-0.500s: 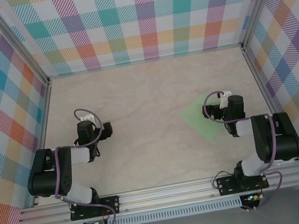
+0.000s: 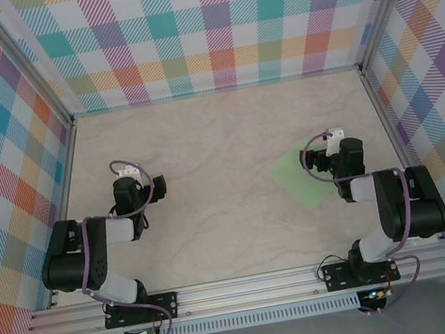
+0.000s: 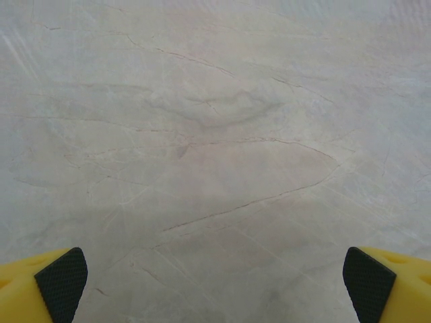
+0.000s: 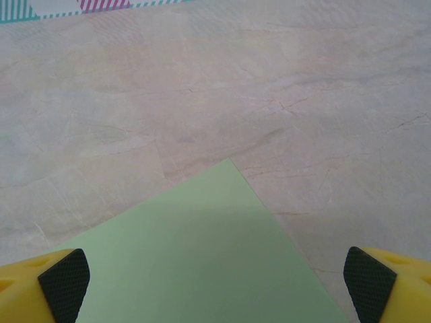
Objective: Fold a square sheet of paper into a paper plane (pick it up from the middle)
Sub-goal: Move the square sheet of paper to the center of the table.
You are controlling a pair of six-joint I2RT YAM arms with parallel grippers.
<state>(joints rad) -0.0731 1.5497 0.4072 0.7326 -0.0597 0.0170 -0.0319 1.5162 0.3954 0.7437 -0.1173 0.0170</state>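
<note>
Crept slightly forward with right tool [image 4: 215,286], wide open above square sheet of paper [image 2: 296,174] (flat, unfolded, on right of surface [image 2: 203,153]). Same at left tool [image 3: 215,282]: open, empty. Not picked up yet; all folding to do.

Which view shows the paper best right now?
Right wrist: the paper lies close, flat, one corner sharp. Top external shows it small, partly under the right arm. Left wrist looks at table.

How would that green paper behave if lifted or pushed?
The square sheet of paper looks thin and lies flat on the table, so it would probably droop when lifted from the middle. No raised edge shows, so it may be hard to pinch and could slide if pushed.
</note>
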